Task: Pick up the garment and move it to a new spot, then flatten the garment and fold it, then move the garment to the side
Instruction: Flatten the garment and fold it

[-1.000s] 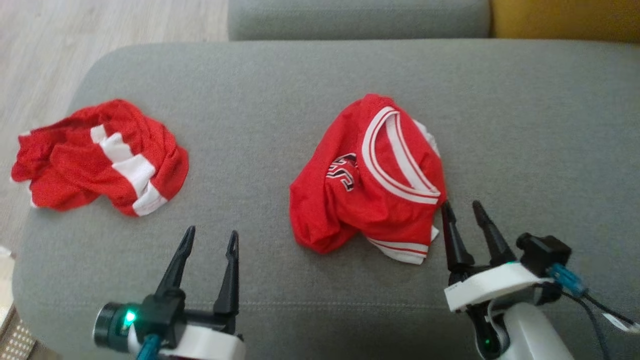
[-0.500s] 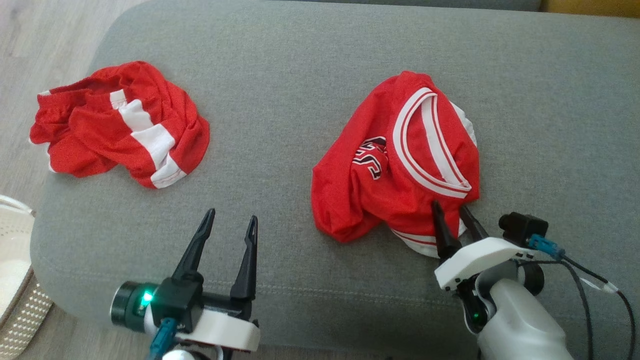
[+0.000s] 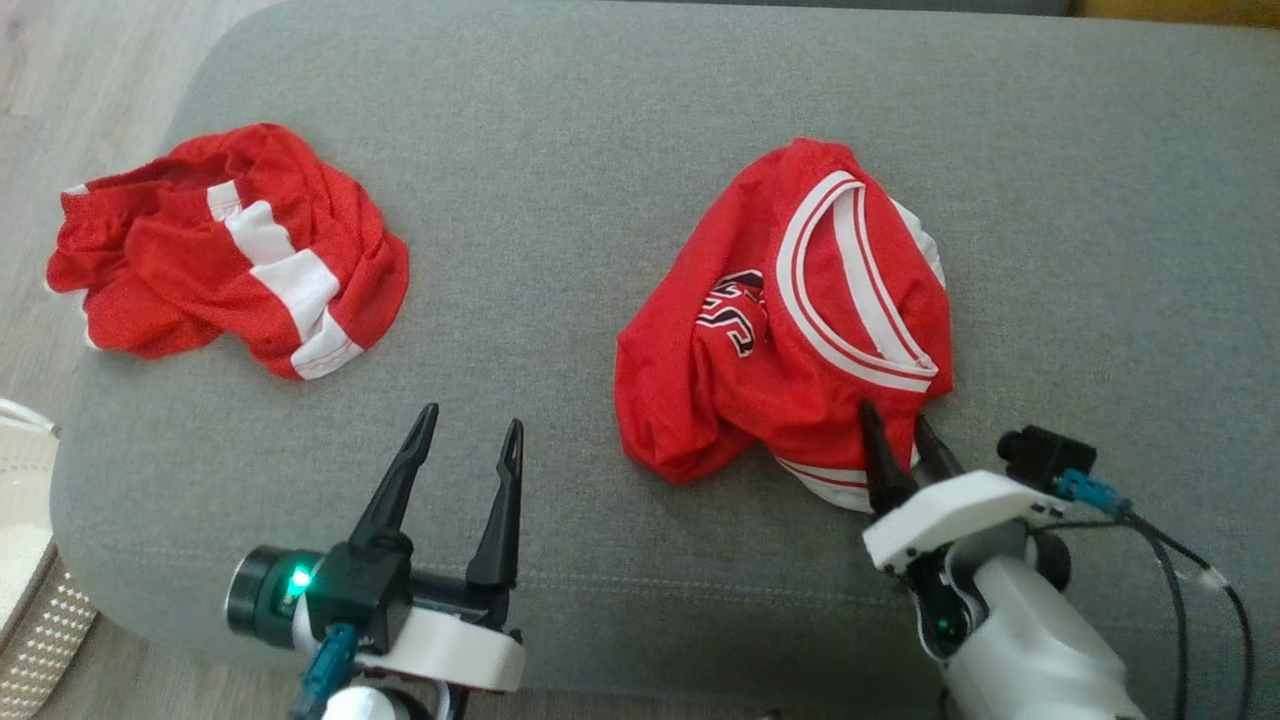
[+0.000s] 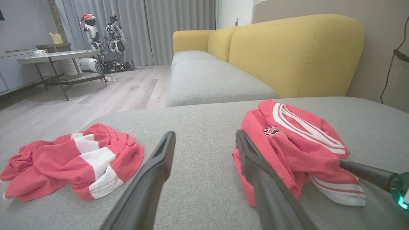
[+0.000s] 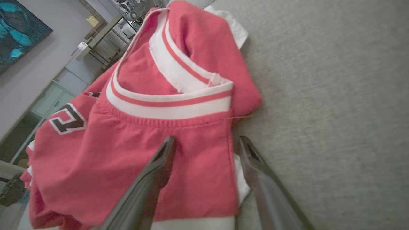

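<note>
The jaws of both grippers stood spread, and neither pinched anything. The left gripper hung over bare cushion close to the front edge, left of the middle. The right gripper was at the near hem of the red jersey, with one finger over the red cloth and the other just beside its edge, by the white trim. Whether the tips touched the cloth I could not tell. The jersey lay crumpled on the grey cushion, right of the middle, its striped collar turned up. A second red garment lay bunched near the cushion's left edge, well apart from it. The picking-up step seemed in hand. Next, the right fingers would need to sink around the hem fold and close on enough layers, or the thin cloth could slip out in lifting.
</note>
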Available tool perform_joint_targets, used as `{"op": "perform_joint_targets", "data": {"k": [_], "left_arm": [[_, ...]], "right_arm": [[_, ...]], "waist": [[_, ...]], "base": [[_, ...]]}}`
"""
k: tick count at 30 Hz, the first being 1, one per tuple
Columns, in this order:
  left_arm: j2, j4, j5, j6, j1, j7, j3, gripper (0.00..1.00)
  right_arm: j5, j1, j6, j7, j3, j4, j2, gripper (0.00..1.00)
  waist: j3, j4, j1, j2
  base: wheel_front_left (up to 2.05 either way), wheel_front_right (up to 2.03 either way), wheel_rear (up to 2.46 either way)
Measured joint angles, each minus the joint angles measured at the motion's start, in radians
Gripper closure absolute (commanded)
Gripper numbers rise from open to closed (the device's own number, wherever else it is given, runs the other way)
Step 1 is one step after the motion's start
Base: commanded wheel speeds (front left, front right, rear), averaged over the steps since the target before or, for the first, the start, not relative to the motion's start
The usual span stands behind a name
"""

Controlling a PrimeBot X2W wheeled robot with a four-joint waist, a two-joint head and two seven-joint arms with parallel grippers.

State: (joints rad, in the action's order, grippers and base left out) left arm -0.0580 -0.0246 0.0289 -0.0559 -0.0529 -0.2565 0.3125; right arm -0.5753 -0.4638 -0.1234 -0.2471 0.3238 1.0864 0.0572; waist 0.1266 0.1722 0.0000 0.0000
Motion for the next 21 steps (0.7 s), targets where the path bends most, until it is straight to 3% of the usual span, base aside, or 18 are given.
{"op": "perform_joint_targets", "data": {"k": [2,3,4,5,9,14,18,21], "left_arm": [[0.0,0.0,-0.002,0.004,0.005,0.0,0.0,0.0],[0.0,0.0,-0.004,0.005,0.008,0.0,0.0,0.0],[0.0,0.001,-0.006,0.007,0.012,0.0,0.0,0.0],[0.0,0.001,-0.009,0.012,0.017,0.0,-0.001,0.0],[0.0,0.001,-0.01,0.012,0.022,0.0,-0.005,0.0],[0.0,-0.004,-0.009,0.002,0.017,0.0,-0.015,0.0],[0.0,-0.006,-0.008,0.002,0.014,0.0,-0.018,0.0],[0.0,-0.008,-0.008,0.001,0.014,0.0,-0.014,0.0]], "right_arm": [[-0.041,-0.028,0.0,0.0,0.03,0.021,0.0,0.0],[-0.048,-0.046,0.0,0.0,0.038,0.034,0.0,0.25],[-0.058,-0.063,0.0,-0.001,0.042,0.042,0.0,0.71],[-0.075,-0.078,0.0,-0.001,0.047,0.044,0.0,0.96],[-0.135,-0.101,0.0,-0.002,0.081,0.035,0.001,1.0],[-0.134,-0.128,0.0,-0.002,0.018,-0.023,0.018,1.0],[-0.088,-0.177,0.0,-0.002,-0.031,-0.07,0.076,1.0],[0.03,-0.259,0.0,-0.002,-0.096,-0.129,0.172,1.0]], "waist": [[0.006,-0.001,0.0,0.0],[0.008,-0.001,0.0,0.0],[0.01,-0.001,0.0,0.0],[0.011,-0.001,0.0,0.0],[0.011,-0.007,0.0,0.0],[0.005,-0.043,0.0,0.0],[-0.002,-0.075,0.0,0.0],[-0.015,-0.116,0.0,0.0]], "base": [[0.0,0.0,0.0],[0.0,0.0,0.0],[0.0,0.0,0.0],[0.0,0.0,0.0],[0.0,0.0,0.0],[0.0,0.0,0.0],[0.0,0.0,0.0],[0.0,0.0,0.0]]}}
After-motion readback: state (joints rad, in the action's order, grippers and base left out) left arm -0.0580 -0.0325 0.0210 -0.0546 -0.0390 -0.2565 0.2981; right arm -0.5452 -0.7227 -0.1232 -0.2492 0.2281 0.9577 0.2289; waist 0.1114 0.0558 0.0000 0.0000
